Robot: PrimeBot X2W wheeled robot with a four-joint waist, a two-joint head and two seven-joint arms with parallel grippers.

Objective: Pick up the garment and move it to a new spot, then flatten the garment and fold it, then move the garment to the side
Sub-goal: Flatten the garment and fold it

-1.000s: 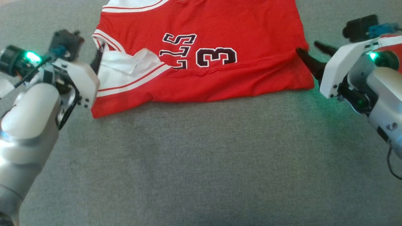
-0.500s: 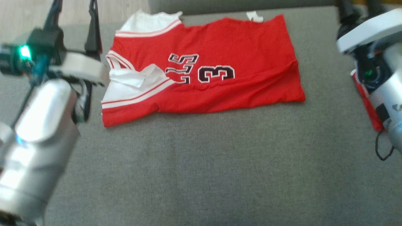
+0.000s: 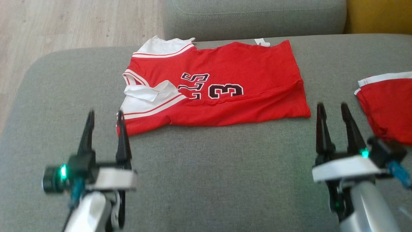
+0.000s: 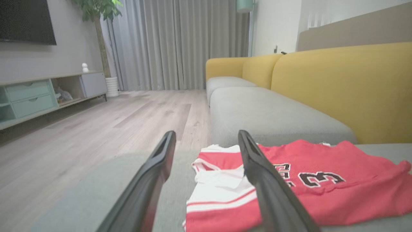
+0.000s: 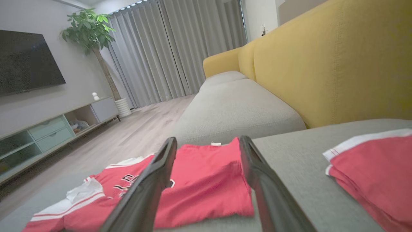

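Your left gripper [image 3: 105,113] and right gripper [image 3: 332,105] both gape, holding nothing; folded red jersey [image 3: 225,87] lies flat on the grey cushion [image 3: 206,180] ahead, between them; second red garment [image 3: 386,106] just right of the right gripper

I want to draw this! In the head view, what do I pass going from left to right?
left gripper → jersey → right gripper → other red garment
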